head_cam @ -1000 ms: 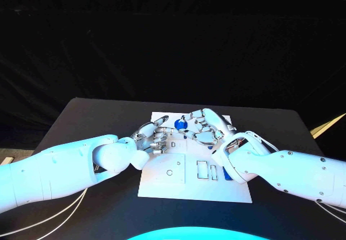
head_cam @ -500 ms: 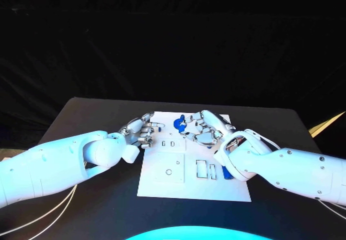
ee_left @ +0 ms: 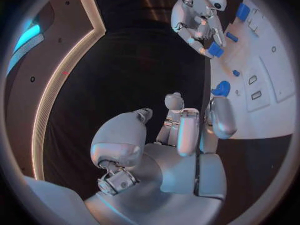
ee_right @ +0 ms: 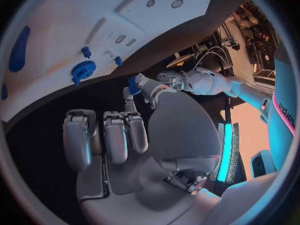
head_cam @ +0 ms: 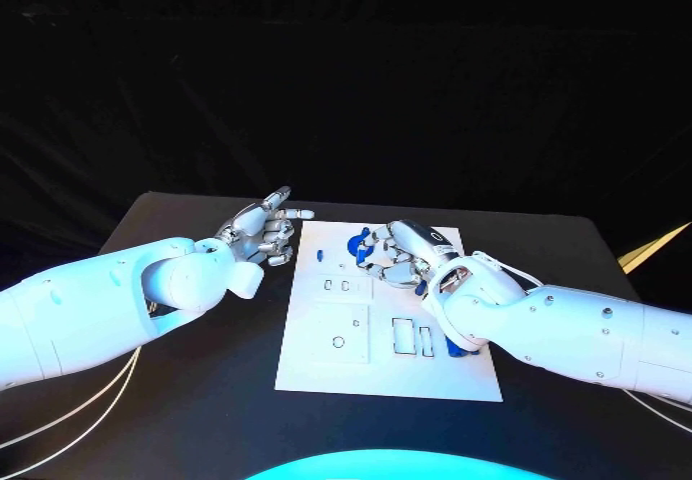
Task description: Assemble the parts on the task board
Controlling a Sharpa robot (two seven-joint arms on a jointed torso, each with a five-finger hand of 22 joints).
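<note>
The white task board [head_cam: 346, 360] lies mid-table. A blue gear [head_cam: 356, 244] stands near its far edge, also seen in the wrist views [ee_left: 220, 88] [ee_right: 82, 70]. My right hand [head_cam: 400, 255] hovers over the board just right of the gear. In the right wrist view, its thumb and one finger pinch a small blue part [ee_right: 133, 82], which the left wrist view shows at its fingertips [ee_left: 215, 49]. My left hand [head_cam: 264, 235] is raised beside the board's far left corner, fingers apart and holding nothing.
Empty slots [head_cam: 340, 286] sit mid-board and taller ones [head_cam: 413, 338] nearer me. A longer blue part [head_cam: 454, 348] lies by my right forearm. Small blue pegs [ee_right: 85, 51] stand near the gear. Black table [head_cam: 173, 400] surrounds the board.
My left hand has pulled away from the gear, off the board to its far left corner. My right hand has stayed by the gear, sinking a little.
</note>
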